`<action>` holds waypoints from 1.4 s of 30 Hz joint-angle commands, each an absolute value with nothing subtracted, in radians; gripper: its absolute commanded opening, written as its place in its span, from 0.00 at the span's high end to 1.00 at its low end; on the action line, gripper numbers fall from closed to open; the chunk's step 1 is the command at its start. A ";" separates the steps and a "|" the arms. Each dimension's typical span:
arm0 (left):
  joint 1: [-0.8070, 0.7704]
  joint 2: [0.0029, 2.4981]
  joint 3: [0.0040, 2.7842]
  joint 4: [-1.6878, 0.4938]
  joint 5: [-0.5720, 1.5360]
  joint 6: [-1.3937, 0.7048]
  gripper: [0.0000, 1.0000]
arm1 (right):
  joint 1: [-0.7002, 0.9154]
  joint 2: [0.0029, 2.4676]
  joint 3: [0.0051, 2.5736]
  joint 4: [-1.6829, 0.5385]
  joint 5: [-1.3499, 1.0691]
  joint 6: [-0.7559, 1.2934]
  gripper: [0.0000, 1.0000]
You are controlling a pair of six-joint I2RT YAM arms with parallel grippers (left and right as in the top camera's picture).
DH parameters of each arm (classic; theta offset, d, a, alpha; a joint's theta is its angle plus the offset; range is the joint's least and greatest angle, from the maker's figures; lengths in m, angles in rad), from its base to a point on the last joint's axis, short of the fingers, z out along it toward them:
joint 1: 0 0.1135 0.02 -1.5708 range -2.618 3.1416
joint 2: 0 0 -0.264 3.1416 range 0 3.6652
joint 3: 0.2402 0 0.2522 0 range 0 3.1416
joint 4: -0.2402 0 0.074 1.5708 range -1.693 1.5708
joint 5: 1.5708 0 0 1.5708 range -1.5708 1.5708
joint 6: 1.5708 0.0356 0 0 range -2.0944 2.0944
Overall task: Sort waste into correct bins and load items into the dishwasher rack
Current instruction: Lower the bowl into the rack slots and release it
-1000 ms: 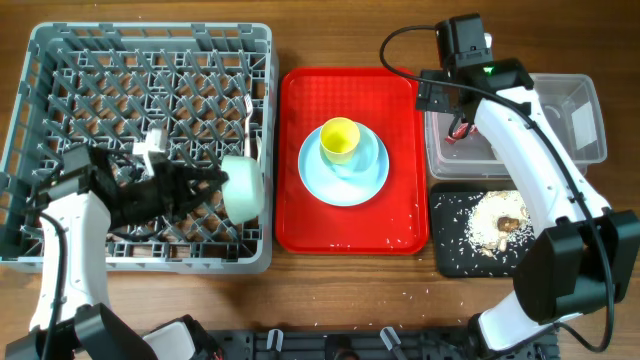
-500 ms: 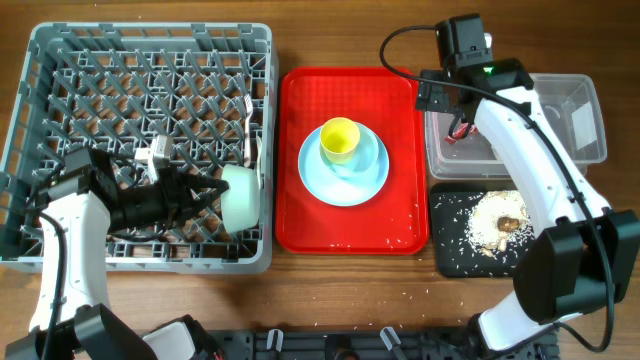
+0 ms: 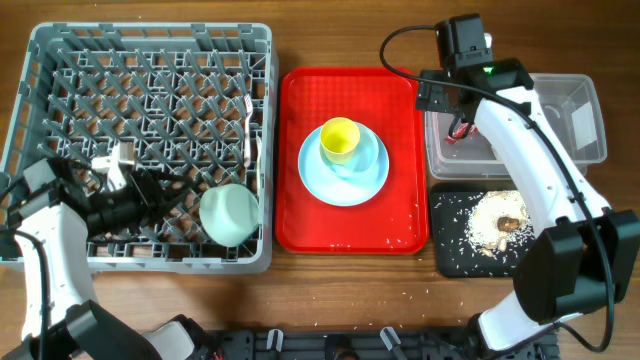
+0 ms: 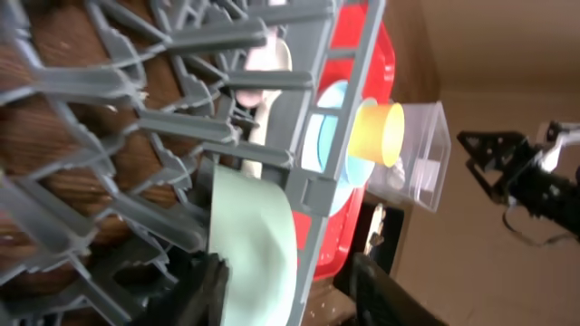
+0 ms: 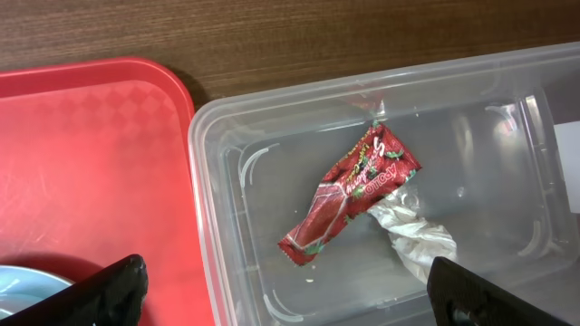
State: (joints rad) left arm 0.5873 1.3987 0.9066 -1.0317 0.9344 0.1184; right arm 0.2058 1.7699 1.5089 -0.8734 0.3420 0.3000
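The pale green bowl (image 3: pixel 230 213) lies dome-up in the front right corner of the grey dishwasher rack (image 3: pixel 150 50). My left gripper (image 3: pixel 172 193) is inside the rack just left of the bowl, open. In the left wrist view the bowl (image 4: pixel 258 244) stands between the spread fingers (image 4: pixel 294 294). My right gripper (image 3: pixel 455 125) hovers open over the clear tub (image 3: pixel 590 150). In the right wrist view (image 5: pixel 290 299) the red wrapper (image 5: pixel 349 195) and white tissue (image 5: pixel 417 240) lie in the tub (image 5: pixel 217 181). The yellow cup (image 3: pixel 340 140) stands on the light blue plate (image 3: pixel 345 180).
The flat red tray (image 3: pixel 300 220) sits between the rack and the tub. The black tray (image 3: pixel 450 255) at front right holds rice scraps (image 3: pixel 495 220). A piece of white cutlery (image 3: pixel 247 130) stands at the rack's right side. Rice grains are scattered on the black tray.
The green bowl has tipped from standing on edge to lying dome-up in the rack. My left gripper has drawn back to the left, away from it. The right arm has not moved.
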 commanded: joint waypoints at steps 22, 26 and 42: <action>-0.059 1.178 0.978 -1.093 0.200 -0.356 0.96 | 0.202 1.763 1.515 -0.871 0.365 0.289 0.00; -0.132 1.178 0.978 -1.046 0.200 -0.376 0.96 | 0.202 1.763 1.515 -0.871 0.365 0.288 0.00; -0.270 1.288 0.979 -1.084 0.038 -0.458 0.96 | 0.202 1.763 1.515 -0.871 0.365 0.288 0.00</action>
